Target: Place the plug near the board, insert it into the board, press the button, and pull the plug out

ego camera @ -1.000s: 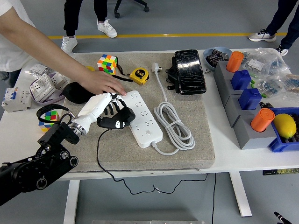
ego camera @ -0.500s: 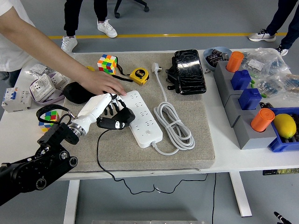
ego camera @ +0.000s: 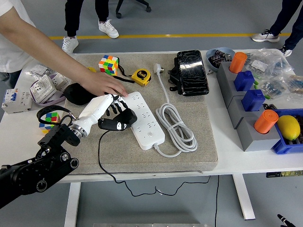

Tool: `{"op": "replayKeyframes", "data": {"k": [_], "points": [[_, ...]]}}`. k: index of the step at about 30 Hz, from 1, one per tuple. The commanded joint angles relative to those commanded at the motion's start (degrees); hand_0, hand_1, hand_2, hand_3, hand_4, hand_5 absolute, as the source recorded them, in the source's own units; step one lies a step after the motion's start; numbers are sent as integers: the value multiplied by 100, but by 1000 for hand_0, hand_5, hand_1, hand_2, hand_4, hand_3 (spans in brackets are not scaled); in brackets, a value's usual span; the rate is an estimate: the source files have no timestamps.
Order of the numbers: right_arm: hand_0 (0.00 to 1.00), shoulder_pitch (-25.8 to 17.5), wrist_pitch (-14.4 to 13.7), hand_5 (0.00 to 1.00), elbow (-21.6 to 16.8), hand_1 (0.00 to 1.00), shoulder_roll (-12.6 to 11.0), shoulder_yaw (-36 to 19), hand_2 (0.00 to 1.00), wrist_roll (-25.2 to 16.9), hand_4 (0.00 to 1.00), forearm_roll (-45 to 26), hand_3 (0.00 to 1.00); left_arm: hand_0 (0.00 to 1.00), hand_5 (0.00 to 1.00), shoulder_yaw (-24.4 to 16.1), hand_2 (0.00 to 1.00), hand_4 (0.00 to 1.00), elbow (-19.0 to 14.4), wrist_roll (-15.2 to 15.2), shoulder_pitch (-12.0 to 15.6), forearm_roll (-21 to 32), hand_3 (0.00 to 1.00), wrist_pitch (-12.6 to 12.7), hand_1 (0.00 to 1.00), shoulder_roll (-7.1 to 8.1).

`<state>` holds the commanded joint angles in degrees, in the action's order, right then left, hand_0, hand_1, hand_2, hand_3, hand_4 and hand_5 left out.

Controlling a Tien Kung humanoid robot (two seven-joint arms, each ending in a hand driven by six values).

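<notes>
Grey floor with a yellow line runs behind a white table (ego camera: pixel 19 137) topped by a beige mat (ego camera: pixel 199 142). On the mat's left half lies the black plug (ego camera: pixel 115 124), its black cord (ego camera: pixel 105 161) trailing down over the near edge; the plug rests against the left long side of the white power strip (ego camera: pixel 144 117), the board, which lies at a slant with its own white cable (ego camera: pixel 177 127) coiled just to the right. The left hand (ego camera: pixel 102 109), white-shelled with dark fingers, sits on the plug from the left, its fingers curled around the plug body. A person's hand (ego camera: pixel 102 84) reaches in from the upper left and rests flat on the mat at the strip's far end, just above the robot's fingers. Beyond it lie a black pouch (ego camera: pixel 78 93), a Rubik's cube (ego camera: pixel 108 64) and a yellow tape measure (ego camera: pixel 141 76). A black case (ego camera: pixel 191 72) sits further right, with grey blocks (ego camera: pixel 246 118) holding orange and blue pieces, and a lemon (ego camera: pixel 289 126) in a blue bin at the right edge.
</notes>
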<state>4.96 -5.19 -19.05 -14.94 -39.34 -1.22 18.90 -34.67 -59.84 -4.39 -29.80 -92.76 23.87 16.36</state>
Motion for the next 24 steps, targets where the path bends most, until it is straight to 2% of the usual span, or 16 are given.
{"op": "replayKeyframes", "data": {"k": [1, 2, 8, 9, 14, 15, 24], "points": [[569, 0, 0, 539, -2, 642, -1, -6, 622, -1, 959, 1, 549, 294, 197, -4, 499, 998, 3, 3, 0, 0, 554, -8, 474, -1], [568, 0, -1, 539, 0, 641, 1, -8, 622, 0, 959, 1, 549, 327, 256, -5, 526, 998, 2, -4, 1, 7, 563, -8, 525, 1], [568, -1, 0, 539, 0, 641, -2, -15, 622, -1, 959, 3, 549, 327, 256, -31, 526, 998, 5, -11, 9, 15, 563, -29, 525, 1], [568, -2, 0, 539, 1, 642, -1, -14, 622, -1, 959, 2, 549, 346, 324, -35, 558, 998, 4, -15, 11, 19, 589, -29, 542, 2], [568, -3, 2, 539, -1, 642, 4, -11, 622, -1, 959, 5, 549, 346, 324, -75, 558, 998, -9, 3, 21, 7, 589, -76, 542, 3], [569, -4, 2, 538, -1, 642, 4, -11, 623, -2, 959, 6, 549, 353, 369, -79, 572, 998, -12, 3, 24, 4, 638, -82, 546, 4], [569, -7, 0, 538, 1, 642, 3, -8, 623, -1, 959, 2, 549, 356, 398, -89, 579, 998, -31, 46, 71, -54, 648, -154, 555, 9]]}}
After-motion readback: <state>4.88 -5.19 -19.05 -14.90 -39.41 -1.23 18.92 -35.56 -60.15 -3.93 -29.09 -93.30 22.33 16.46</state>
